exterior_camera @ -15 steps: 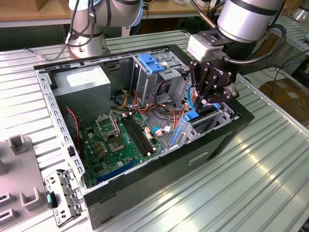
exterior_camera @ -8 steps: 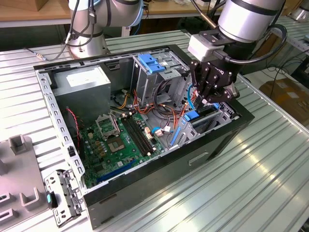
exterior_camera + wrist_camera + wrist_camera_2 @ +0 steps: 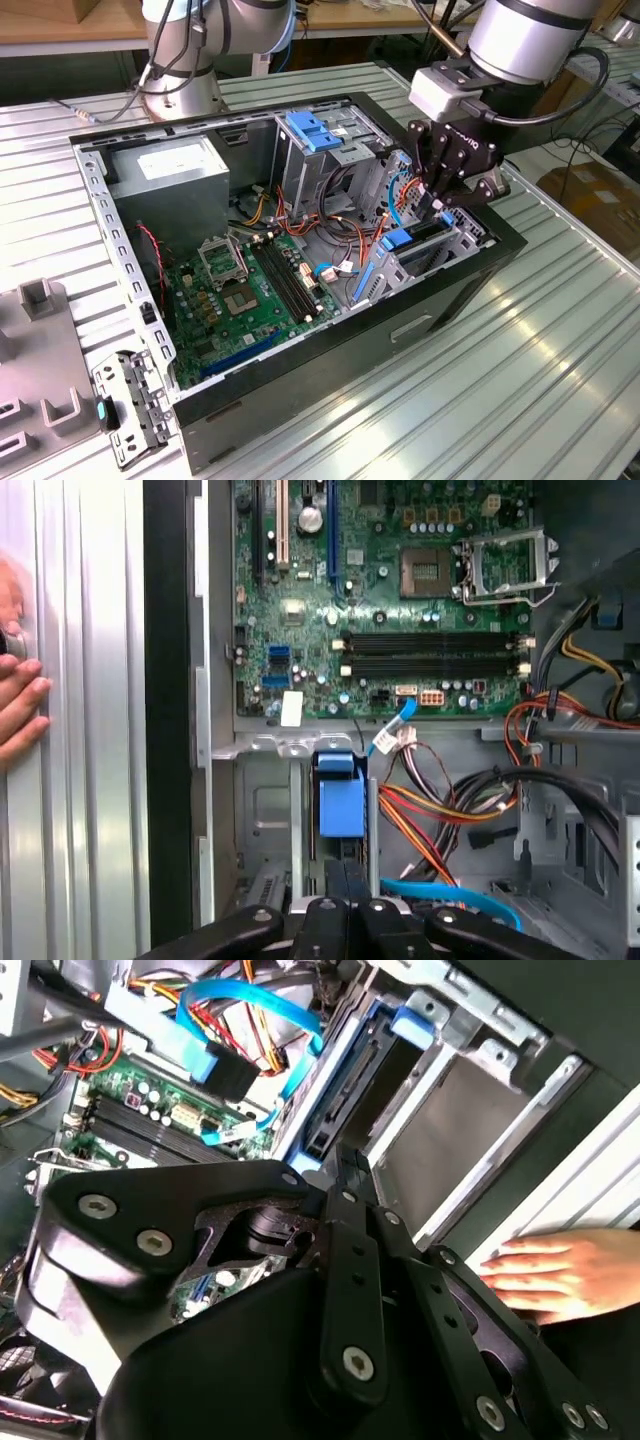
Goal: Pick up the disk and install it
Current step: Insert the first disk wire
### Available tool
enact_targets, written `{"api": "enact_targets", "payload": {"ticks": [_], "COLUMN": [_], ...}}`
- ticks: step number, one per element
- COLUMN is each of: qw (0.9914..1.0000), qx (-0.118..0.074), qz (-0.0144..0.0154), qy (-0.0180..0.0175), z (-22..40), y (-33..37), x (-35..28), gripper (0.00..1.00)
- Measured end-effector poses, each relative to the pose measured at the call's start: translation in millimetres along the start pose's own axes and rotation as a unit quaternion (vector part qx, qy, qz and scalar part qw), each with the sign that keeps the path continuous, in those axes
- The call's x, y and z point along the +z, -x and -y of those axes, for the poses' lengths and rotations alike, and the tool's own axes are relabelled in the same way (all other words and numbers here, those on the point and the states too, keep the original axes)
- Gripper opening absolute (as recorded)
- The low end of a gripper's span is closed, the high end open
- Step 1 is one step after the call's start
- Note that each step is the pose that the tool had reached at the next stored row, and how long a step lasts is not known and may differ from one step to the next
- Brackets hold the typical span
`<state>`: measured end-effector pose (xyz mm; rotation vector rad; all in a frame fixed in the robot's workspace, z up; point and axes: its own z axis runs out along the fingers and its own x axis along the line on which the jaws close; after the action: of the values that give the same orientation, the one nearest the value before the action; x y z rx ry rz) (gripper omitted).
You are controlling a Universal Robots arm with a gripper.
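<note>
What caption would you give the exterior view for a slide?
Robot gripper at the disk inside an open computer case.

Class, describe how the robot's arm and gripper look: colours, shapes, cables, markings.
The arm is a thick silver-grey tube with a black cable looping beside it and a pale grey box at the wrist. The gripper is black, built of linked flat plates with silver screws and pale lettering.

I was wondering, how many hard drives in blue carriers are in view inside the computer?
1. The disk stands on edge in the drive cage, just below the gripper, beside an empty bay. Others could be hidden deeper inside.
</note>
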<state>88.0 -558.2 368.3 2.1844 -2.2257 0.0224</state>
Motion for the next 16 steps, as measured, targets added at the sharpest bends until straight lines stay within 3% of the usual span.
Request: {"api": "enact_targets", "payload": {"ticks": [3,7,10,12,15,16], "qw": [0.99912,0.99892,0.99839,0.99744,0.99460,0.99426], "qx": [-0.042,-0.046,-0.057,-0.071,-0.104,-0.107], "qz": [-0.0004,-0.0004,-0.0006,-0.0007,-0.0010,-0.0010], "qy": [-0.0008,0.0029,0.0028,0.0024,0.0015,0.0014], "z": [2.0,8.7,16.1,17.6,19.0,21.9], "y": [-0.1,5.0,6.3,6.4,6.3,6.3], "x": [-0.5,-6.8,-6.9,-6.9,-6.8,-6.8], "gripper": [0.11,0.11,0.11,0.11,0.11,0.11]}}
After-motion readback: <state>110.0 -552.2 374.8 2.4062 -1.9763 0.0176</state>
